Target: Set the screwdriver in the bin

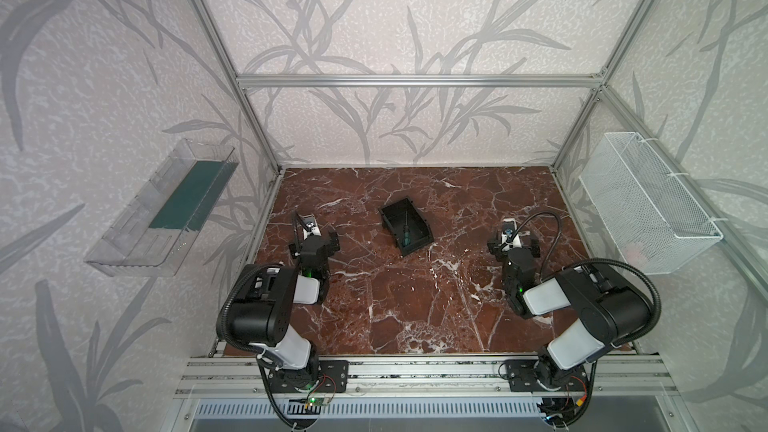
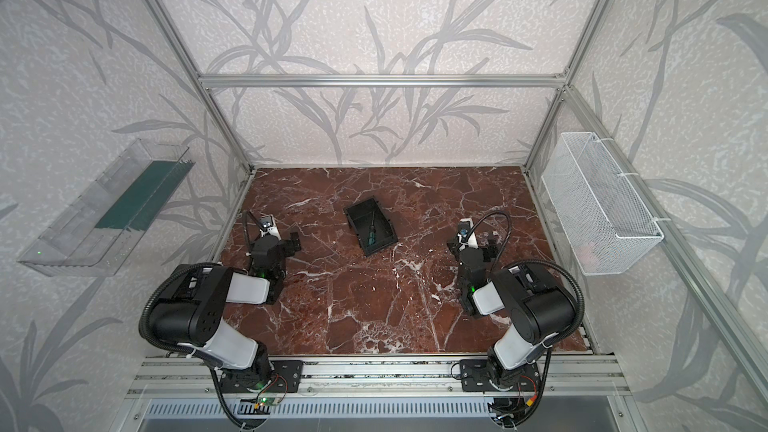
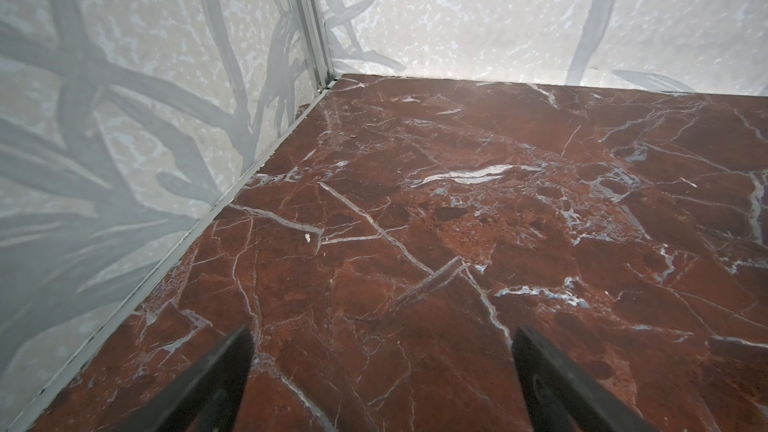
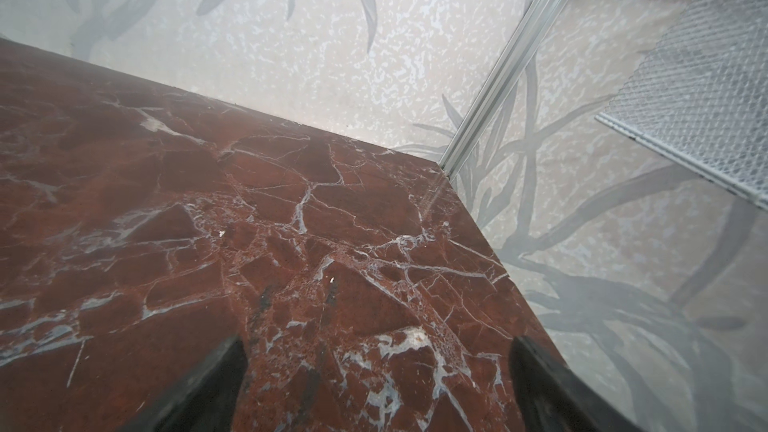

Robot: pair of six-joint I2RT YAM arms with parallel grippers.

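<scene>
Two grippers: both mine, both bare, one on each side of the bin [image 1: 394, 205].
clear tray [image 1: 137, 218]: hung on the wall far left of the bin, off the table [image 1: 415, 305]; I judge it has no part in this job.
left gripper [image 1: 314, 241]: left of the bin and well apart from it. My jaws stand apart, and the wrist view shows only marble between the fingers.
bin: black, set askew about mid-table, open side up, touched by neither of my arms.
screwdriver [image 1: 404, 229]: inside the bin on its floor. The teal handle lies toward the end nearer my bases and the thin shaft points at the far wall. No part of it crosses the rim in both top views.
right gripper [image 1: 514, 245]: right of the bin and well apart from it. My jaws are spread wide with nothing between them, just veined stone under the fingers.
mesh basket [image 1: 648, 201]: white wire, fixed to the wall far right of the bin, above table level.
why so: with the tool lying in the bin, I read the job as done. Open jaws kept clear of the bin suit that, since they cannot nudge it.
in the way: nothing. Bare table lies between each gripper and the bin.
</scene>
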